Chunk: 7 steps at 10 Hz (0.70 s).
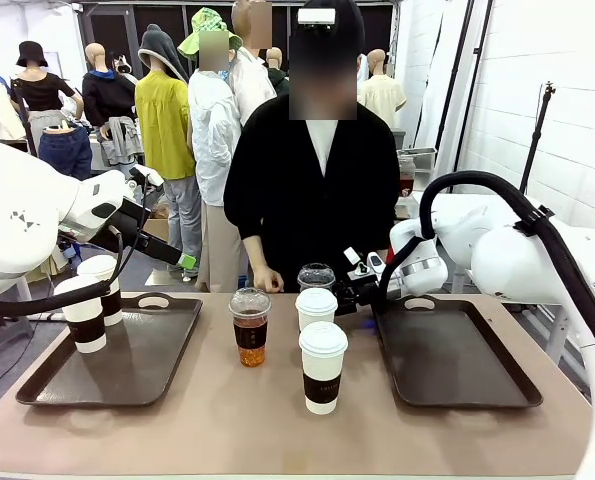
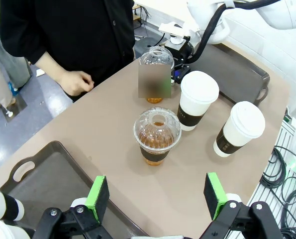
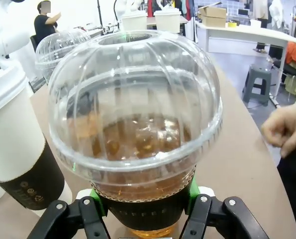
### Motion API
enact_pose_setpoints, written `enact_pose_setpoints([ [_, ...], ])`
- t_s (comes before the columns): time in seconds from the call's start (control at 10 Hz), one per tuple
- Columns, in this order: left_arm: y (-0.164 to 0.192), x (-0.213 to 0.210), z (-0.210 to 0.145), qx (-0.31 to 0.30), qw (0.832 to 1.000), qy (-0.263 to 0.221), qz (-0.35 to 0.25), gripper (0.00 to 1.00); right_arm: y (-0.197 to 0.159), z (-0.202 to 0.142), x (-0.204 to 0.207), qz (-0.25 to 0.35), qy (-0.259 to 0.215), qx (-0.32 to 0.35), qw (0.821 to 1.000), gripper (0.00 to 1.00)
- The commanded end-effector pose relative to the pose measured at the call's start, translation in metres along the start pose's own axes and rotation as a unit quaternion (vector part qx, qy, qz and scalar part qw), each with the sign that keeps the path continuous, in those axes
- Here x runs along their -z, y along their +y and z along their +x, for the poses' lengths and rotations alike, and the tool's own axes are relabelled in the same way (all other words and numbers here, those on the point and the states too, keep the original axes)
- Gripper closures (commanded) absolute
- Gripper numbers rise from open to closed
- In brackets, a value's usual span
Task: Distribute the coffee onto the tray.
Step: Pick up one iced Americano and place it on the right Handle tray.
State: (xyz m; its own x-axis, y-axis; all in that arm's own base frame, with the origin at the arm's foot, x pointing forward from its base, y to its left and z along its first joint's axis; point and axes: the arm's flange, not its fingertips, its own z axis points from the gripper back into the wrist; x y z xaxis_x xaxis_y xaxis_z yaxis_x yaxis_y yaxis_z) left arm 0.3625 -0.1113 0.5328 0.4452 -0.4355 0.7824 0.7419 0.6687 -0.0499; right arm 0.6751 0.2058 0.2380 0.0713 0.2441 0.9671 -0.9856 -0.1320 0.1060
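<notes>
Right gripper point(image 3: 143, 195): green pads point(image 3: 191, 188) sit against both sides of the dark sleeve on the far dome cup point(image 3: 135, 114), so I read it as pinching that cup. The cup is at the far middle of the table point(image 1: 227, 420), just beside the right tray point(image 1: 457, 360). I can't tell whether its base is off the table.

Left gripper point(image 2: 156, 196): spread wide, nothing in it, hovering by the left tray point(image 1: 127, 370), which holds two paper cups point(image 1: 82, 312).

How I'd run this step:
- Lift straight up first. The white paper cup point(image 3: 18, 149) is just beside the grip.
- Keep it upright. The dome has an open hole on top and the brown drink will slosh.
- Squeeze lightly. I expect the thin clear wall to flex, and the card sleeve gives the friction.
- The glossy ribbed lid is no place to grab.
- Clear the right tray's raised rim and set down flat on the dark matte floor.
- Person's hand point(image 3: 284, 127) is near, so I watch it.
</notes>
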Motion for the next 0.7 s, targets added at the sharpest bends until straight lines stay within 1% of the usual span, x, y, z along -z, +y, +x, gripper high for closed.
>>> enact_pose_setpoints([
  [0.0, 0.001, 0.000, -0.001, -0.002, 1.000, 0.001, -0.003, 0.00, -0.005, 0.004, -0.001, -0.004, -0.019, 0.010, 1.000, 0.33],
  [0.3, 0.001, 0.000, -0.001, -0.002, 1.000, 0.001, -0.003, 0.00, 0.000, 0.010, -0.007, -0.003, -0.027, 0.006, 1.000, 0.33],
  [0.6, 0.001, 0.000, -0.001, -0.002, 1.000, 0.001, -0.003, 0.00, 0.006, 0.044, -0.033, -0.022, -0.023, 0.008, 0.999, 0.33],
])
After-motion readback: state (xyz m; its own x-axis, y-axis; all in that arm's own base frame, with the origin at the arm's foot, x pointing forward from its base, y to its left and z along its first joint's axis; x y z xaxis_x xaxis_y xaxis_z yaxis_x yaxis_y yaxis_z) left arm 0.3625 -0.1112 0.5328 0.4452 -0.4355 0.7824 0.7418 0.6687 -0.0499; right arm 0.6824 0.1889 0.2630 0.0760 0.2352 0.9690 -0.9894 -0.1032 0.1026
